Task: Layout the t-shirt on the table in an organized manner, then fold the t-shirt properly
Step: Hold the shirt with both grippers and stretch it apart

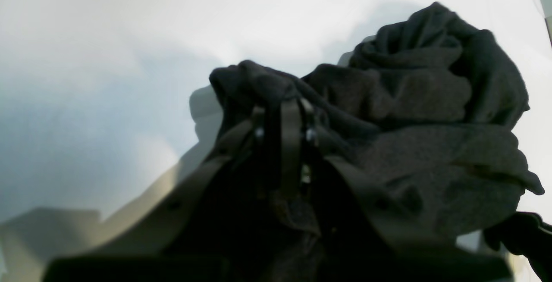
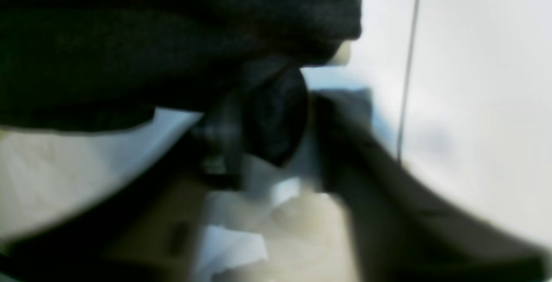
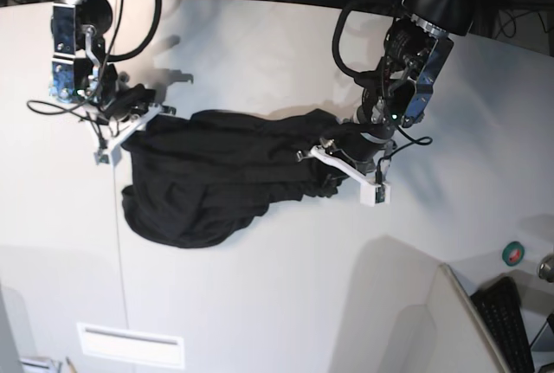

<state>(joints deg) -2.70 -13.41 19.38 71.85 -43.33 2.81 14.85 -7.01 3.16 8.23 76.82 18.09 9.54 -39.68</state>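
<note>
The t-shirt (image 3: 216, 183) is a black, bunched mass lying on the near half of the table (image 3: 286, 304), stretched as a sagging band between my two arms, with its bulk drooping toward the far edge on my right-hand side. Its long axis runs side to side across the tabletop, roughly parallel to the far edge. No print shows, so I cannot tell which end is collar or hem.

My left gripper (image 1: 284, 114) sits at one end of that band — pressed together with a fold of dark cloth pinched between the fingers, the rest of the fabric piled just beyond them toward the other arm.

My right gripper (image 3: 143, 113) is at the opposite end, right at the cloth's corner, close to the thin dark seam (image 2: 407, 66) in the tabletop. Its own camera is blurred; dark fabric fills the top of that view, and I cannot tell whether these fingers are spread or closed on the cloth.

The next spreading move, as I judge it, depends on pulling the two ends apart along this axis
</note>
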